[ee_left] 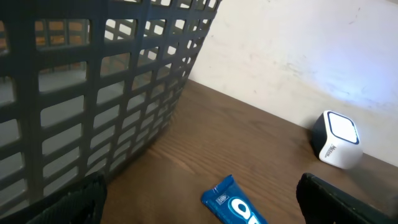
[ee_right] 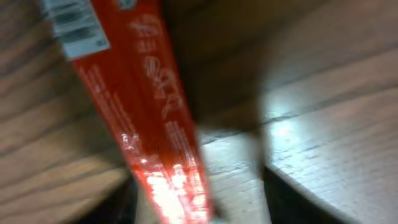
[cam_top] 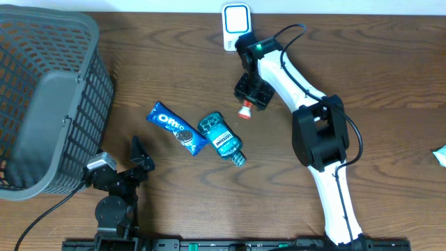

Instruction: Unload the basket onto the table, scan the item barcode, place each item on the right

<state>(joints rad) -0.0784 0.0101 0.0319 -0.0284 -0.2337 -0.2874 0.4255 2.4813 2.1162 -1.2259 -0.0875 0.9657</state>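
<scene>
While the right gripper (cam_top: 249, 97) sits low over the red pack (cam_top: 244, 110), just at 6 o'clock of the scanner (cam_top: 235, 21) at the table's 12 o'clock edge, I note the grasp as unconfirmed. In the right wrist view the pack runs lengthwise between the two dark fingers (ee_right: 311, 193), but the frame is blurred and I cannot tell whether the pads touch it or stand a little off. The left gripper (cam_top: 132, 162) rests at 7 o'clock with its fingers spread wide, holding nothing. Main risk as I judge it: the pack looks thin, glossy and flat on the wood, so the pads may skate over the foil and pinch nothing, or catch one edge only and let it swing or drop on the lift. Second risk: the barcode label (ee_right: 74, 25) sits at one end of the pack, on the face turned toward the wrist camera; lifted that way, the code may point away from the scanner window, or a finger may cover it, and no read will come. Glare on the foil could also spoil a read. Third: the scanner stands near, and a hasty swing toward 12 o'clock could knock it. The Oreo pack (cam_top: 175, 128) and mouthwash bottle (cam_top: 221, 138) lie toward 8 o'clock of the gripper, well apart, so I expect no trouble there.
</scene>
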